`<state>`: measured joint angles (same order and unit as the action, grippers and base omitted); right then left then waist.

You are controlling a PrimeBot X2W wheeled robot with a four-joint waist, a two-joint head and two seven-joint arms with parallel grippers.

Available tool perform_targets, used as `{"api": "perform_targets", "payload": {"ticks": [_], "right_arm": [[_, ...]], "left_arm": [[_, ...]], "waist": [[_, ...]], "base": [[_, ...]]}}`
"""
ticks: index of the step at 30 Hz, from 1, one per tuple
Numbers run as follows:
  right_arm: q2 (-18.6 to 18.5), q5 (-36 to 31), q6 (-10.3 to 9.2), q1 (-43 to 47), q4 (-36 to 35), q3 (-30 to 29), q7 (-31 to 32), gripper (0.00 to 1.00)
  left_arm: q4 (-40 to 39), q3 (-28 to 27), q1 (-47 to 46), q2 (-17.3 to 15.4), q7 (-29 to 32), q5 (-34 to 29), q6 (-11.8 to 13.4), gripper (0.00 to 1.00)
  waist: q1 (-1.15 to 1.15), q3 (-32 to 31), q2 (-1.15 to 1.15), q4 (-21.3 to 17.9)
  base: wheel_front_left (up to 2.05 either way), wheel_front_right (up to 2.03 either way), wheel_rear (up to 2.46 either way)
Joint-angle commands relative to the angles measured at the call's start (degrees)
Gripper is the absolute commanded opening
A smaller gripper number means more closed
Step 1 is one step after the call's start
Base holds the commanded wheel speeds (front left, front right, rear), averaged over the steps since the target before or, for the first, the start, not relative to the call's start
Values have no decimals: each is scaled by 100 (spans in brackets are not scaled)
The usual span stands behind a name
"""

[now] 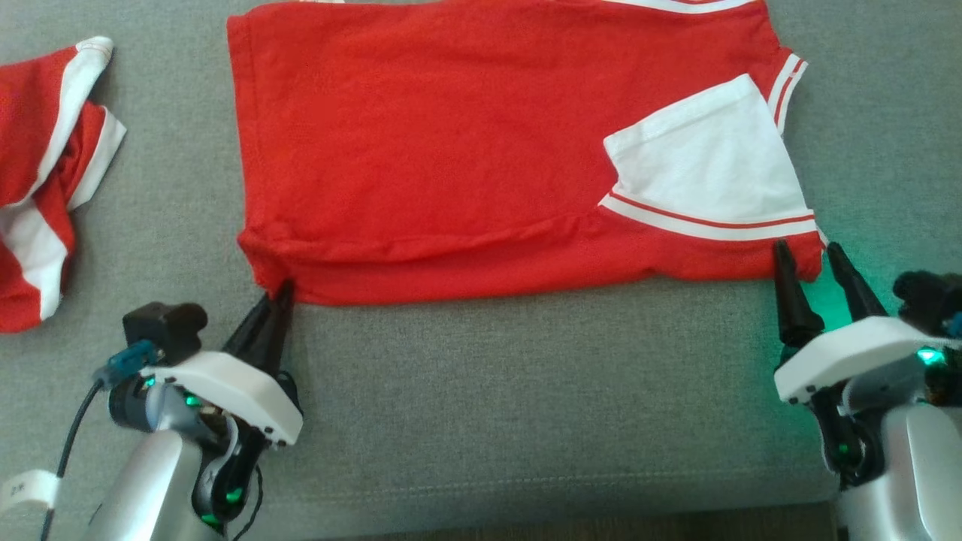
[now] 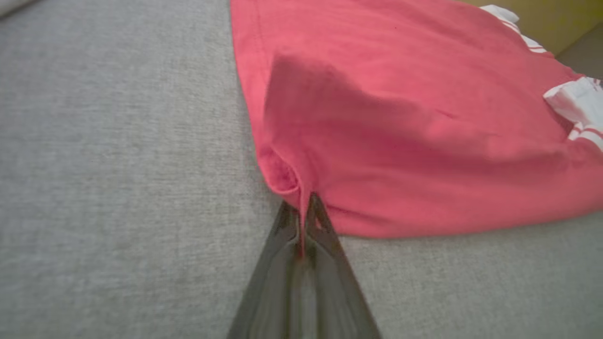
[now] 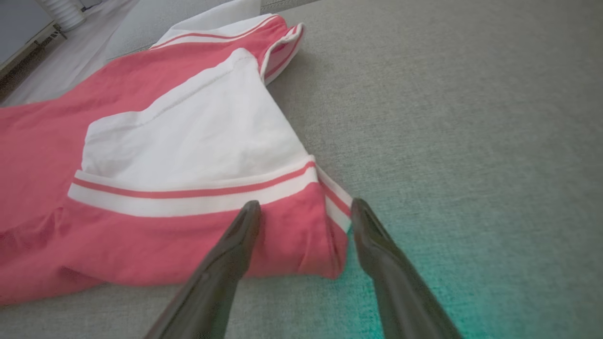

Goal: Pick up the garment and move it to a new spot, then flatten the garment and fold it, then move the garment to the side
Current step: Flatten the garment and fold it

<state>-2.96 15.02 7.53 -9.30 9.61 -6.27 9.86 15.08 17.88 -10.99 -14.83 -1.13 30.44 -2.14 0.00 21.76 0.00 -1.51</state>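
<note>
While the red-and-white cloth shirt (image 1: 421,150) is stretching left to right, hem pointing left, left gripper (image 1: 284,291) pinching its corner, right gripper (image 1: 807,249) gaping.

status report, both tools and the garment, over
Left tool shut on garment, near left corner. Right tool open, astride near right corner. Spread mostly flat on grey cushion. Second red-white garment far left, apart.

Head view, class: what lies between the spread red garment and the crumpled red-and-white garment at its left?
Nothing lies there. In the head view, the stretch between the spread garment and the crumpled garment is bare grey cloth surface.
</note>
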Motion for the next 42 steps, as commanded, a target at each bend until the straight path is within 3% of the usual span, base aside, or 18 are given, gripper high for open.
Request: {"api": "perform_targets", "payload": {"ticks": [1, 11, 21, 35, 36, 37, 42], "right_arm": [[-114, 53, -4, -174, -154, 124, -13, 0], [-147, 337, -4, 50, -349, 95, -42, 0], [-48, 505, -4, 1141, -1284, -108, 367, 0], [7, 979, -4, 2337, -2144, -177, 749, 0], [7, 961, -4, 2317, -2174, -141, 739, 39], [7, 925, -4, 2286, -2187, -111, 732, 100], [7, 461, -4, 1976, -2388, -11, 377, 100]], "left_arm": [[-71, -127, -32, -138, 98, 39, -14, 0], [-554, -242, 249, -426, 231, 65, 104, 0], [-1433, -300, 849, -732, 578, 130, 286, 0], [-1976, -376, 1562, -1047, 1155, 334, 531, 0], [-1963, -369, 1555, -1040, 1157, 332, 541, 41], [-1935, -355, 1550, -1035, 1164, 327, 547, 100], [-1788, -320, 1533, -920, 1163, 385, 604, 100]], "waist": [[0, 12, 0, 8], [0, -131, 0, 85], [0, -553, 0, 184], [0, -877, 0, 134], [0, -877, 0, 126], [0, -875, 0, 120], [0, -916, 0, 127]], "base": [[0, 0, 0], [0, 0, 0], [0, 0, 0], [0, 0, 0], [0, 0, 0], [0, 0, 0], [0, 0, 0]]}}
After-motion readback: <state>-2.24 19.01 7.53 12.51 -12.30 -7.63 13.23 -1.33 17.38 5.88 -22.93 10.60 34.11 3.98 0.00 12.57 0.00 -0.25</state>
